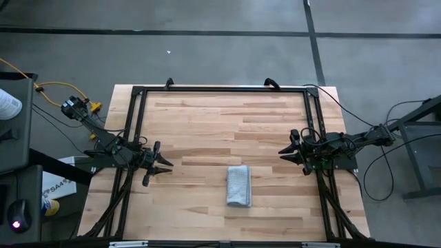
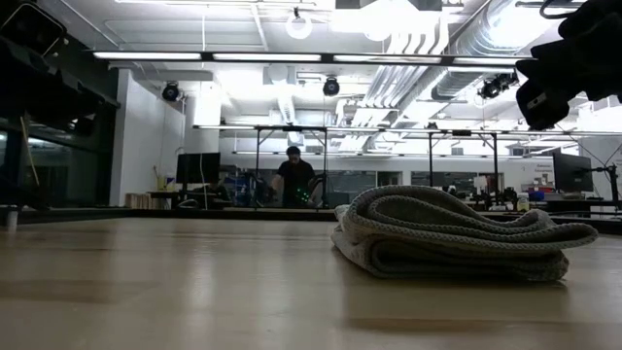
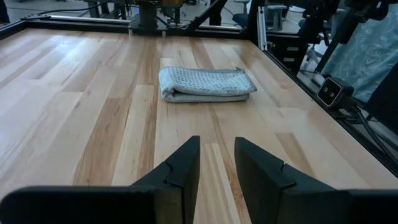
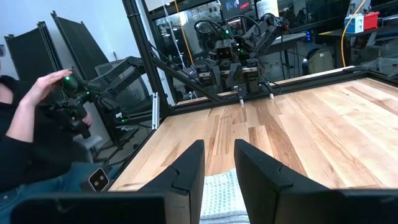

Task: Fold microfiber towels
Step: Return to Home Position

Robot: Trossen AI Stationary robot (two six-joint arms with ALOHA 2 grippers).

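Towel (image 1: 239,185) lies folded into a thick, narrow oblong on the table (image 1: 207,117), toward the near edge and a little right of the middle. Its layers are stacked with a rounded fold along one long side, and it lies flat on the wood with nothing touching it.

A little farther in, the left gripper (image 1: 164,165) hangs over the table's left side, well apart from the towel and pointing toward it. Its wrist view shows the two dark fingers (image 3: 180,165) parted by a narrow gap, with nothing between them. Opposite it, the right gripper (image 1: 286,153) hangs over the right side, also clear of the towel. Its fingers (image 4: 186,168) stand a narrow gap apart and hold nothing, and the towel's edge shows just below them.

A black frame (image 1: 220,88) runs round the tabletop, its far bar along the back edge. Beyond the table's near edge, a person sits with one hand (image 4: 50,79) raised over a dark device. Far back in the room, another person (image 2: 294,177) stands behind a bench.
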